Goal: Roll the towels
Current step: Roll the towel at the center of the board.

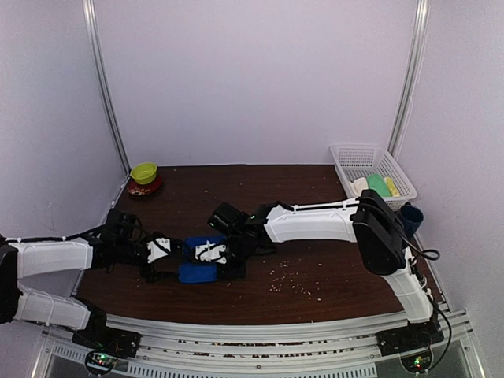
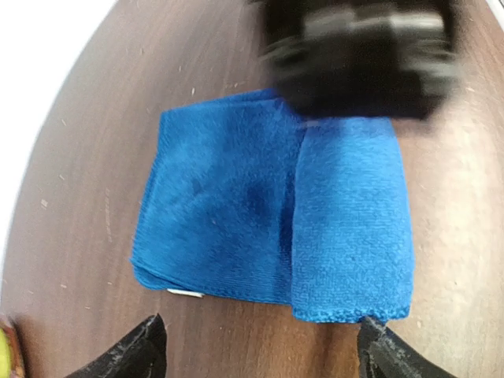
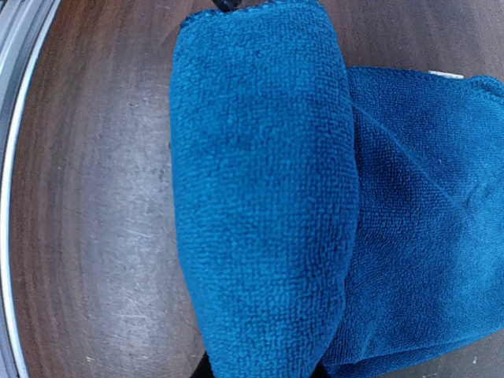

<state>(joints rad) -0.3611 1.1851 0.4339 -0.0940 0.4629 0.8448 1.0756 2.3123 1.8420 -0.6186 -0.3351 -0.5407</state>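
- left claw point(image 2: 264, 350) is sitting wide open and gripping nothing. Its two fingertips point(image 2: 150, 350) are showing at the bottom of the left wrist view, straddling the near edge of the blue towel point(image 2: 236, 205). One tip is sitting right at the corner of the rolled part; can't tell if it's touching.
- right claw point(image 1: 209, 253) is facing it from the other side of the towel, jaws narrowed and clamping the rolled part. In the right wrist view only slivers of its fingers are showing, with the roll bulging between them.
- blue towel is lying partly rolled: a thick roll is running along one side and the rest is lying flat beside it. A small white tag point(image 2: 185, 292) is poking out at the flat part's edge.
- the towel is sitting on the tabletop point(image 1: 197, 197) left of centre, closer to the near edge than the far one, between the two claws.
- crumbs point(image 1: 287, 279) are lying scattered to the right of the towel.
- green bowl point(image 1: 144, 171) is sitting on a red plate point(image 1: 146, 189) at the far-left corner.
- white mesh basket point(image 1: 346, 153) is sitting at the far-right corner, holding pale, green and yellow items; can't tell what they are.
- dark blue cup point(image 1: 411, 214) is standing at the right edge just beside the basket, partly hidden by the right arm.
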